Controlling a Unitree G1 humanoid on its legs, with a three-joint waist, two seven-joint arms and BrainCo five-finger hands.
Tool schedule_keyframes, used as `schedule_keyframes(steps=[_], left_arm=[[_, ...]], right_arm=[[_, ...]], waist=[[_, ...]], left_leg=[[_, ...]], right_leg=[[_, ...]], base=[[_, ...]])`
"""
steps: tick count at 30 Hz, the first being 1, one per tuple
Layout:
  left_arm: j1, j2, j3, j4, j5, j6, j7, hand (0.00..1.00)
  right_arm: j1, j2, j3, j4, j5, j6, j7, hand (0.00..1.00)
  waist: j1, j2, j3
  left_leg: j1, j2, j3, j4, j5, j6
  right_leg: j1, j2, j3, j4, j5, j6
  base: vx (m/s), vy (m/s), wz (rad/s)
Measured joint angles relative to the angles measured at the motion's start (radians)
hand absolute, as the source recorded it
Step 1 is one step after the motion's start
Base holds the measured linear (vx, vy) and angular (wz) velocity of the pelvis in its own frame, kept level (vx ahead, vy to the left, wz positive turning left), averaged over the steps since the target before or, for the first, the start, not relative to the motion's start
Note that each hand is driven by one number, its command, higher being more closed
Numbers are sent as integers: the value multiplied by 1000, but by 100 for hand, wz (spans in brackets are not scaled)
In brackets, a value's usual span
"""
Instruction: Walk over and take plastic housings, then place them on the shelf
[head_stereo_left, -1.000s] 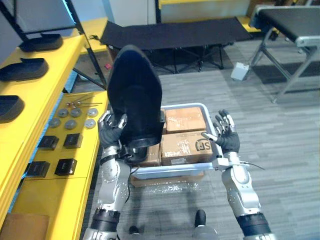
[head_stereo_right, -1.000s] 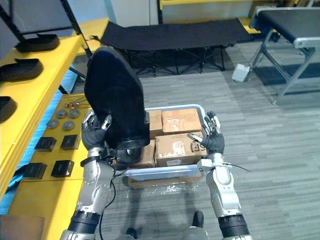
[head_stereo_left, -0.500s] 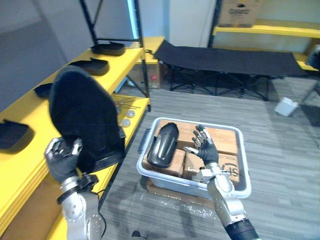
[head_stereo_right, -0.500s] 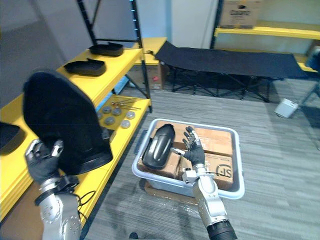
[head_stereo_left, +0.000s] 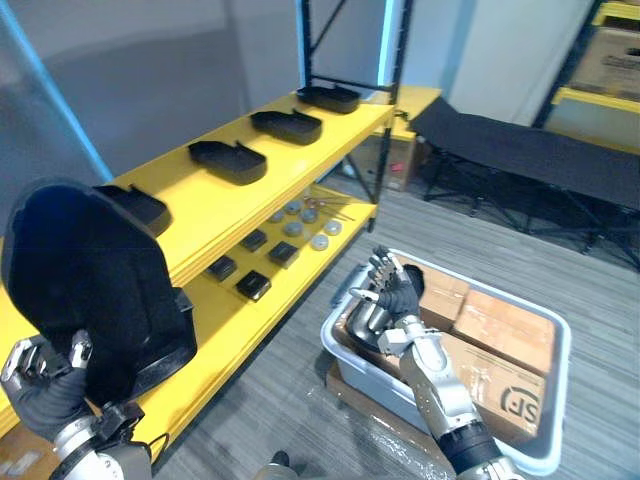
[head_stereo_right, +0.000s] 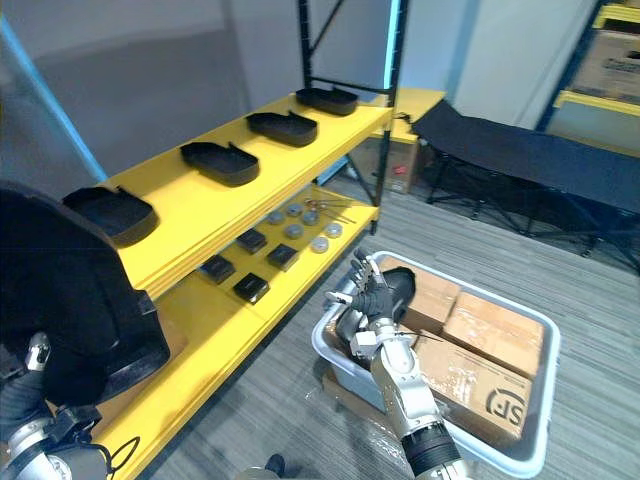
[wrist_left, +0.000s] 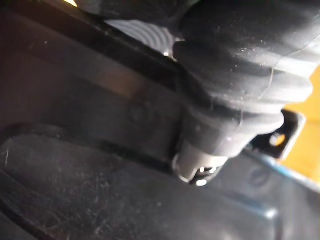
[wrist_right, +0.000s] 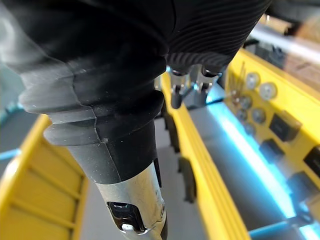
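My left hand at the lower left is shut on the lower edge of a large black plastic housing, held upright beside the yellow shelf. The left wrist view has the housing's dark surface very close. Several more black housings lie in a row on the shelf's top level, one of them at mid-shelf. My right hand is open, fingers straight, over the near left corner of the grey bin. Another black housing lies in the bin just behind that hand.
Cardboard boxes fill the bin on the grey plank floor. The shelf's lower level carries small black boxes and grey discs. A black shelf post rises at the far end. A black cot stands behind.
The camera has swung left, so the shelf now spans the view and the bin sits lower right. The housing stays in my left hand; the right hand stays open by the bin.
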Motion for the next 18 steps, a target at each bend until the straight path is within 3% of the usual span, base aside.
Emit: schedule_keyframes(steps=[3,7,9,10,11,12,13,18], left_arm=[[12,0,0,0,-33,-1,-13,100],[-40,10,-58,1,-52,0,-53,100],[-39,10,-82,6,-54,0,-64,100],[-44,11,-89,24,-53,4,-91,100],[-48,12,-98,33,-53,4,-100,100],[-54,12,-121,50,-54,4,-109,100],[-56,12,-151,64,-53,4,-113,100],[-59,12,-166,71,-54,5,-76,100]], right_arm=[[0,0,-4,0,0,-2,1,0],[9,7,-70,-2,1,-4,-19,0],[22,7,-83,-12,1,-4,-17,0],[39,7,-99,-33,0,-4,-17,0],[50,1,-105,-49,-1,-5,-17,0],[63,-10,-109,-58,-1,-10,-17,0],[68,-32,-115,-58,0,-10,-15,0],[58,0,-102,-58,1,-51,34,0]], waist=[[0,-8,13],[-20,-32,66],[-33,-25,78],[-63,-15,98],[-76,-9,105],[-91,-1,113],[-90,14,114],[-83,-2,149]], left_leg=[[0,-11,-25,0,3,2],[-16,-26,-123,8,23,-1],[-34,-22,-84,10,27,45],[-51,12,87,38,28,133],[-58,29,151,64,37,142],[-71,48,218,89,65,130],[-70,43,226,90,89,87],[-56,39,265,86,91,71]], right_leg=[[1,-20,-7,54,-35,3],[14,-27,82,159,-160,4],[27,-27,54,187,-185,5],[62,-24,12,190,-184,10],[75,-23,12,195,-183,11],[87,-22,16,207,-187,13],[89,-32,31,221,-199,17],[75,-49,98,217,-218,28]], base=[[1,8,33],[-43,-49,68],[-79,-61,73],[-86,-18,97],[-63,26,116],[-29,77,80],[-21,80,51],[-61,40,-15]])
